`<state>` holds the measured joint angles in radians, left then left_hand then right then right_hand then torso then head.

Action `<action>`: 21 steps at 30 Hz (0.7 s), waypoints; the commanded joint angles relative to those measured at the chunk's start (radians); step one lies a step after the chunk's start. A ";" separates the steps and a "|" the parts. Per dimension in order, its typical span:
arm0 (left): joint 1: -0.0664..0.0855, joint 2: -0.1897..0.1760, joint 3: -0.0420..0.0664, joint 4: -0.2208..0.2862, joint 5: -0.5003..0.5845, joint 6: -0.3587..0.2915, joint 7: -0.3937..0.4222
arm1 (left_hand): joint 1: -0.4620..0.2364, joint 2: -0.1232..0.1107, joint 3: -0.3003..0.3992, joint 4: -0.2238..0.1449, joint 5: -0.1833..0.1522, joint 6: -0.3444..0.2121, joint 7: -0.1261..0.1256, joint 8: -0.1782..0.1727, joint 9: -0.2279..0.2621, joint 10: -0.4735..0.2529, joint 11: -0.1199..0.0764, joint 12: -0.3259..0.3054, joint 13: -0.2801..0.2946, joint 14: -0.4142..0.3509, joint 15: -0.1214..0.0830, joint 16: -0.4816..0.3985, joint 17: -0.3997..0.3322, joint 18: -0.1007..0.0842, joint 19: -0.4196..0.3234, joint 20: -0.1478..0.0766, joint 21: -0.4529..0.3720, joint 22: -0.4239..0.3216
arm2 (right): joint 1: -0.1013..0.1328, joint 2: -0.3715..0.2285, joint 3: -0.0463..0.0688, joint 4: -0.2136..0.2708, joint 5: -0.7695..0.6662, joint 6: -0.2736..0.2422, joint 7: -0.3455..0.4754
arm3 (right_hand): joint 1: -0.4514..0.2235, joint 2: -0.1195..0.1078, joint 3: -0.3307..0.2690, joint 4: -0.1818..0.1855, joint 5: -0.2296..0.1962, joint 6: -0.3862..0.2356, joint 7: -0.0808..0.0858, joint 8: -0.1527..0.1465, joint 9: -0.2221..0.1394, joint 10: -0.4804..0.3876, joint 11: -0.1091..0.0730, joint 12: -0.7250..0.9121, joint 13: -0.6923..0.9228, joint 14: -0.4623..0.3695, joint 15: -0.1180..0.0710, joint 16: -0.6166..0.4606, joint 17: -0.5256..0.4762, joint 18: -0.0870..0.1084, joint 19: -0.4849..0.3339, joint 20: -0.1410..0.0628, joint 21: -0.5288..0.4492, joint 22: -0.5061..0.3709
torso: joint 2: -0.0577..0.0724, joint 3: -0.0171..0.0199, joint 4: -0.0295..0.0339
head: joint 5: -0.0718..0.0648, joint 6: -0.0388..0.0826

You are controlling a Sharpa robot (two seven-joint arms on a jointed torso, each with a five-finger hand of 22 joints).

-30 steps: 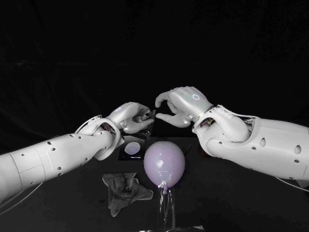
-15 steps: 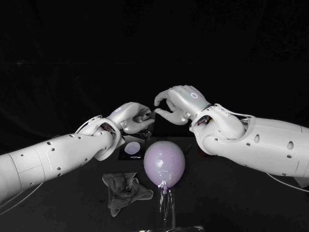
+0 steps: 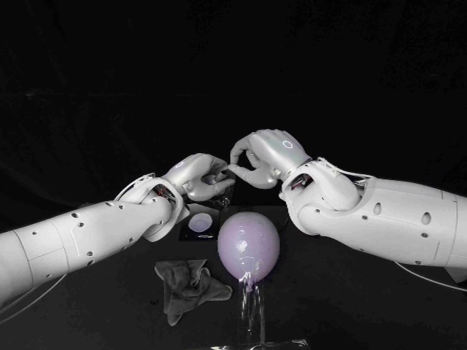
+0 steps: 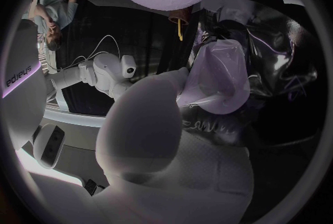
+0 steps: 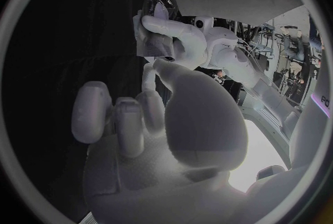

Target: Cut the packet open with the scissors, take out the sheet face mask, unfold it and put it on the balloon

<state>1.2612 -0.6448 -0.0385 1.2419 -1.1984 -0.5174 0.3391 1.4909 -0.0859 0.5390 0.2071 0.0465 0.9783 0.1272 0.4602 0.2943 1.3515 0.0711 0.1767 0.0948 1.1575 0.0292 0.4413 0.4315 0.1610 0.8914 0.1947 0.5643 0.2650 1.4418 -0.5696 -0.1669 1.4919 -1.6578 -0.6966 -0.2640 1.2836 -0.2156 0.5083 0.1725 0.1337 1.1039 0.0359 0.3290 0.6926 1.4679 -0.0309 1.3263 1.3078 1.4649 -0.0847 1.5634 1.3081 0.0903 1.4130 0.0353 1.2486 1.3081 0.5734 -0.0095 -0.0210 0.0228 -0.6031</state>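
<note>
My left hand (image 3: 200, 177) is raised above the table and grips a dark shiny packet (image 4: 277, 68) between thumb and fingers; the packet (image 5: 156, 35) hangs crumpled from it. A pale glossy shape (image 4: 222, 79) lies against the packet by the thumb, and I cannot tell whether it is the mask. My right hand (image 3: 265, 159) is close beside the left, fingers (image 5: 128, 118) curled in, thumb stretched toward the packet, nothing visible in it. The pale purple balloon (image 3: 248, 246) stands upright on a clear stand below both hands. No scissors are seen.
A crumpled grey cloth (image 3: 190, 286) lies on the black table left of the balloon's stand. A dark flat item with a white disc (image 3: 200, 224) sits behind it, under my left wrist. The clear stand (image 3: 252, 313) runs toward the front edge.
My right hand has moved left, closer to the left hand and the packet. The left hand, balloon and cloth have stayed put.
</note>
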 commanded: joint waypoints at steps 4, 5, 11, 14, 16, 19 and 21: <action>0.002 0.003 0.002 0.003 0.009 0.006 0.006 | 0.006 0.001 0.001 -0.003 0.003 0.004 -0.002 0.003 0.096 0.012 -0.010 0.004 0.002 -0.005 -0.002 0.005 0.001 0.017 -0.003 -0.001 0.004 0.001 | -0.002 0.007 0.001 -0.003 -0.003 0.024 -0.038 | -0.019 -0.007 0.008 -0.005 -0.007 -0.004 -0.010 0.034 0.044 0.043 -0.013 0.003 0.119 0.105 -0.011 0.005 0.257 -0.019 0.001 -0.014 0.006 0.077 | 0.000 0.0003 -0.0004 | 0.000 0.000; 0.002 0.003 0.002 0.003 0.009 0.006 0.006 | 0.006 0.001 0.001 -0.003 0.003 0.004 -0.002 0.003 0.096 0.012 -0.010 0.004 0.002 -0.005 -0.002 0.005 0.001 0.017 -0.003 -0.001 0.004 0.001 | -0.002 0.008 0.001 -0.004 -0.004 0.027 -0.039 | -0.020 -0.008 0.009 -0.006 -0.011 -0.005 -0.010 0.037 0.047 0.043 -0.013 0.003 0.119 0.105 -0.012 0.005 0.257 -0.019 0.001 -0.015 0.005 0.077 | 0.000 0.0003 -0.0005 | 0.000 0.000; 0.002 0.003 0.002 0.004 0.009 0.005 0.006 | 0.006 0.001 0.001 -0.003 0.003 0.004 -0.002 0.003 0.096 0.012 -0.010 0.004 0.002 -0.005 -0.002 0.005 0.001 0.017 -0.003 -0.001 0.004 0.001 | -0.004 0.012 0.001 -0.010 -0.015 0.049 -0.046 | -0.022 -0.015 0.009 -0.009 -0.035 -0.015 -0.010 0.046 0.062 0.043 -0.013 -0.001 0.119 0.104 -0.012 0.004 0.254 -0.019 0.000 -0.016 0.001 0.076 | 0.000 0.0004 -0.0007 | 0.000 -0.001; 0.002 0.003 0.002 0.004 0.009 0.004 0.006 | 0.006 0.001 0.001 -0.003 0.003 0.004 -0.002 0.003 0.096 0.012 -0.010 0.004 0.002 -0.005 -0.002 0.005 0.001 0.017 -0.003 -0.001 0.004 0.001 | -0.004 0.013 0.001 -0.012 -0.020 0.060 -0.048 | -0.021 -0.021 0.008 -0.014 -0.056 -0.020 -0.009 0.051 0.072 0.042 -0.012 -0.004 0.117 0.104 -0.012 0.003 0.252 -0.018 -0.002 -0.017 -0.005 0.074 | 0.000 0.0005 -0.0008 | 0.001 -0.001; 0.002 0.003 0.002 0.004 0.009 0.004 0.006 | 0.006 0.001 0.001 -0.003 0.003 0.004 -0.002 0.003 0.096 0.012 -0.010 0.004 0.002 -0.005 -0.002 0.005 0.001 0.017 -0.003 -0.001 0.004 0.001 | -0.005 0.015 0.001 -0.014 -0.023 0.070 -0.049 | -0.020 -0.023 0.007 -0.015 -0.061 -0.021 -0.009 0.052 0.074 0.042 -0.012 -0.004 0.117 0.104 -0.012 0.002 0.252 -0.018 -0.001 -0.017 -0.004 0.075 | 0.000 0.0003 -0.0009 | 0.000 -0.001; 0.002 0.003 0.002 0.005 0.009 0.004 0.006 | 0.006 0.001 0.001 -0.003 0.003 0.004 -0.002 0.003 0.096 0.012 -0.010 0.004 0.002 -0.005 -0.002 0.005 0.001 0.017 -0.003 -0.001 0.004 0.001 | -0.005 0.017 0.000 -0.016 -0.030 0.083 -0.053 | -0.017 -0.029 0.004 -0.019 -0.076 -0.025 -0.008 0.055 0.079 0.040 -0.011 -0.008 0.116 0.103 -0.011 0.002 0.251 -0.018 -0.003 -0.016 -0.007 0.074 | 0.000 0.0003 -0.0011 | 0.001 -0.002; 0.002 0.003 0.002 0.005 0.009 0.003 0.006 | 0.006 0.001 0.001 -0.003 0.003 0.004 -0.002 0.003 0.096 0.012 -0.010 0.004 0.002 -0.005 -0.002 0.005 0.001 0.017 -0.003 -0.001 0.004 0.001 | -0.005 0.018 0.000 -0.017 -0.034 0.090 -0.054 | -0.015 -0.032 0.003 -0.022 -0.079 -0.026 -0.007 0.056 0.081 0.040 -0.011 -0.008 0.116 0.103 -0.011 0.002 0.251 -0.018 -0.003 -0.016 -0.008 0.074 | 0.000 0.0003 -0.0006 | 0.000 -0.001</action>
<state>1.2598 -0.6453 -0.0400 1.2411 -1.1969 -0.5148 0.3342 1.4909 -0.0859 0.5389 0.2071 0.0463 0.9763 0.1288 0.4602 0.2943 1.3548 0.0677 0.1763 0.0956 1.1593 0.0310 0.4412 0.4314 0.1608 0.8916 0.1948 0.5643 0.2648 1.4390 -0.5535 -0.1650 1.4766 -1.6649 -0.6560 -0.3014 1.2653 -0.2337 0.5095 0.1565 0.0578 1.0828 0.0280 0.3793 0.7729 1.4684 -0.0375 1.3219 1.3077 1.4631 -0.0897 1.5590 1.3082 0.0898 1.4090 0.0250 1.2438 1.3074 0.5732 -0.0090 -0.0219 0.0230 -0.6044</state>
